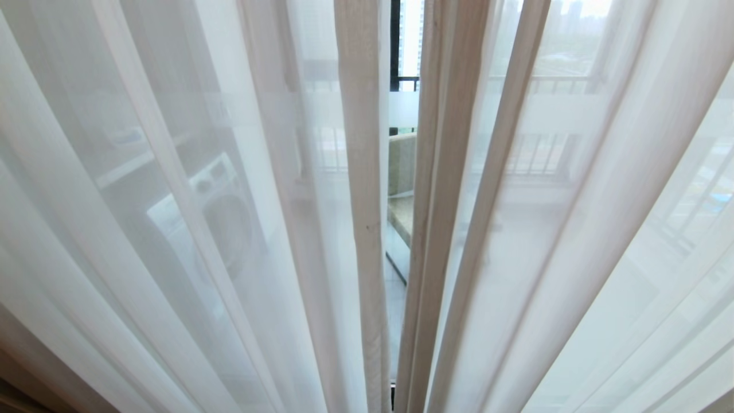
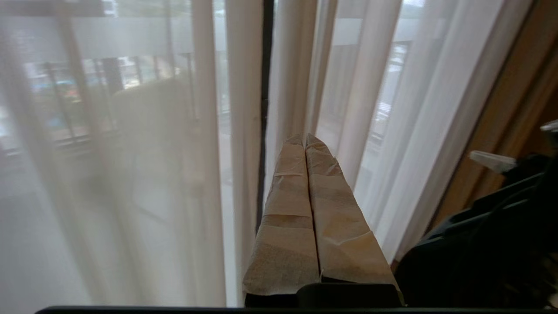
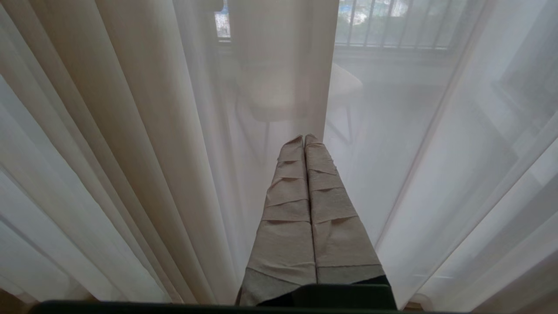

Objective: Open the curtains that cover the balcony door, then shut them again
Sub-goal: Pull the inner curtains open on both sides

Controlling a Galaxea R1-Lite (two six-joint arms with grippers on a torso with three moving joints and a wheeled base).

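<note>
The curtains [image 1: 367, 229] are hanging drawn across the balcony door [image 1: 395, 46], leaving a narrow gap toward 12 o'clock. Left tool [image 2: 305, 138] and right tool [image 3: 304, 138] are both sitting closed, empty, apparently just short of the sheers.

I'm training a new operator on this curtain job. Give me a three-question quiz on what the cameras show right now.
1. True or false: the sheer curtains hang drawn across the balcony door, leaving only a narrow central gap.
2. How do the left gripper and right gripper stand? A) both shut, holding nothing B) both open C) left shut on fabric
3. Fill in: through the left sheer, a front-loading ____ shows.

Key: 1 true; 2 A; 3 washing machine.
</note>
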